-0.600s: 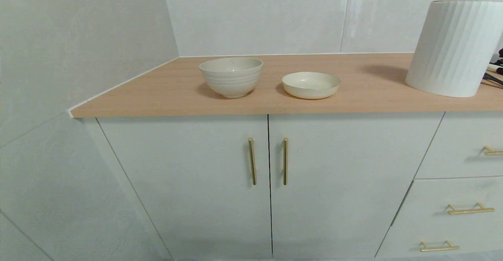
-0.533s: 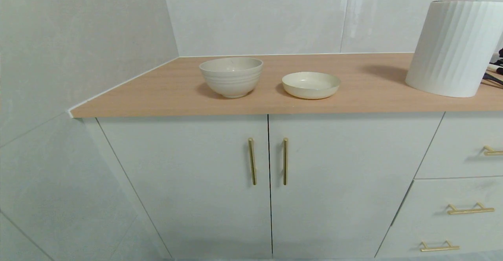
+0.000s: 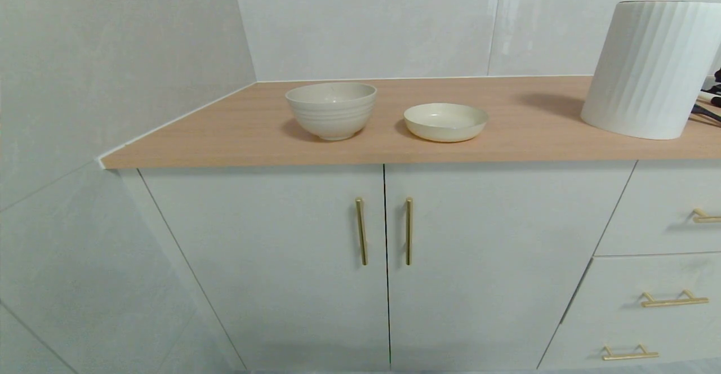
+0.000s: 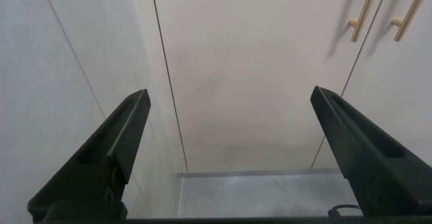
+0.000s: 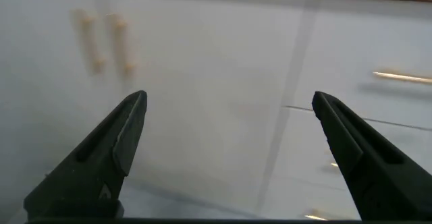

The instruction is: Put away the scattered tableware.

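Left gripper (image 4: 229,94) and right gripper (image 5: 229,96) hang spread and empty before the shut cabinet doors (image 3: 270,250), probably readying to open storage for the bowl (image 3: 331,109) and dish (image 3: 445,121).

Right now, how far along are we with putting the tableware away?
Done: nothing yet. The bowl and the shallow dish sit apart on the countertop, and the cabinet doors below are shut. In hand: nothing; the left gripper and right gripper are open and empty, facing the cabinet fronts. Left: probably open a door, then store both pieces.
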### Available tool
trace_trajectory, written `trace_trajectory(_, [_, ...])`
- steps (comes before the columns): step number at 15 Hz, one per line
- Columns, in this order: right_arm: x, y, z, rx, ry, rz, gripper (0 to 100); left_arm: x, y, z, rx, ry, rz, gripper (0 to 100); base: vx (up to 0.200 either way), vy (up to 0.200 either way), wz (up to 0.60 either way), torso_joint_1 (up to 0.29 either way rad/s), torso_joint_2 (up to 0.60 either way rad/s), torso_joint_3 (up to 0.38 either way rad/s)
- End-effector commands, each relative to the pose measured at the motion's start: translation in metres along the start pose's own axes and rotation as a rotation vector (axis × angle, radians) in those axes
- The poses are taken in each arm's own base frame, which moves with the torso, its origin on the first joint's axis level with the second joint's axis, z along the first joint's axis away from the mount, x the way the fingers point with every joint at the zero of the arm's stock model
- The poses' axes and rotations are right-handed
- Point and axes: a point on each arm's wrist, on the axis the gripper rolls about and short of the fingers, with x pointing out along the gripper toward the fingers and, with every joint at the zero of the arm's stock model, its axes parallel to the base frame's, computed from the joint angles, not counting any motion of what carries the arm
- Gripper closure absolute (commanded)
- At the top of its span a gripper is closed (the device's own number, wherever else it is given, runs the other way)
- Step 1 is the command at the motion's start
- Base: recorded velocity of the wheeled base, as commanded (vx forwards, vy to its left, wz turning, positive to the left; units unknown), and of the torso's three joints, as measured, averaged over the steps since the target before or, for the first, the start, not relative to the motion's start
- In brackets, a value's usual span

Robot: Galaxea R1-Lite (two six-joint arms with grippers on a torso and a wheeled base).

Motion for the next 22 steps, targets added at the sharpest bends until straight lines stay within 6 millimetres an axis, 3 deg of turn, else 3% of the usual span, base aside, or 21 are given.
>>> trace_trajectory(1, [0.067, -0.012, 0.044, 0.104, 0.262, 0.248, 0, 0.0, 0.0, 0.0, 0.0, 0.0, 0.0, 0, 0.0, 0.0, 0.0, 0.0, 0.0, 0.0])
trace_trajectory(2, [0.087, -0.014, 0.054, 0.126, 0.303, 0.324, 0, 0.0, 0.0, 0.0, 0.0, -0.001, 0.0, 0, 0.0, 0.0, 0.0, 0.0, 0.0, 0.0])
trace_trajectory(3, [0.087, -0.014, 0.054, 0.126, 0.303, 0.324, 0, 0.0, 0.0, 0.0, 0.0, -0.001, 0.0, 0, 0.0, 0.0, 0.0, 0.0, 0.0, 0.0])
trace_trajectory(4, [0.125, -0.004, 0.071, 0.169, 0.376, 0.499, 0, 0.0, 0.0, 0.0, 0.0, 0.0, 0.0, 0, 0.0, 0.0, 0.0, 0.0, 0.0, 0.0])
trace_trajectory(5, [0.145, 0.003, 0.073, 0.209, 0.429, 0.548, 0, 0.0, 0.0, 0.0, 0.0, 0.0, 0.0, 0, 0.0, 0.0, 0.0, 0.0, 0.0, 0.0])
trace_trajectory(8, [0.192, 0.021, 0.07, 0.219, 0.496, 0.645, 0, 0.0, 0.0, 0.0, 0.0, 0.0, 0.0, 0, 0.0, 0.0, 0.0, 0.0, 0.0, 0.0])
trace_trajectory(9, [0.22, 0.033, 0.067, 0.213, 0.506, 0.679, 0, 0.0, 0.0, 0.0, 0.0, 0.0, 0.0, 0, 0.0, 0.0, 0.0, 0.0, 0.0, 0.0])
trace_trajectory(11, [0.252, 0.052, 0.055, 0.214, 0.56, 0.733, 0, 0.0, 0.0, 0.0, 0.0, 0.0, 0.0, 0, 0.0, 0.0, 0.0, 0.0, 0.0, 0.0])
trace_trajectory(14, [0.279, 0.072, 0.044, 0.259, 0.625, 0.835, 0, 0.0, 0.0, 0.0, 0.0, 0.0, 0.0, 0, 0.0, 0.0, 0.0, 0.0, 0.0, 0.0])
trace_trajectory(15, [0.297, 0.082, 0.033, 0.26, 0.642, 0.855, 0, 0.0, 0.0, 0.0, 0.0, 0.0, 0.0, 0, 0.0, 0.0, 0.0, 0.0, 0.0, 0.0])
trace_trajectory(18, [0.334, 0.095, 0.011, 0.257, 0.547, 0.865, 0, 0.0, 0.0, 0.0, 0.0, 0.0, 0.0, 0, 0.0, 0.0, 0.0, 0.0, 0.0, 0.0])
trace_trajectory(22, [0.36, 0.104, -0.013, 0.321, 0.512, 0.85, 0, 0.0, 0.0, 0.0, 0.0, 0.0, 0.0, 0, 0.0, 0.0, 0.0, 0.0, 0.0, 0.0])
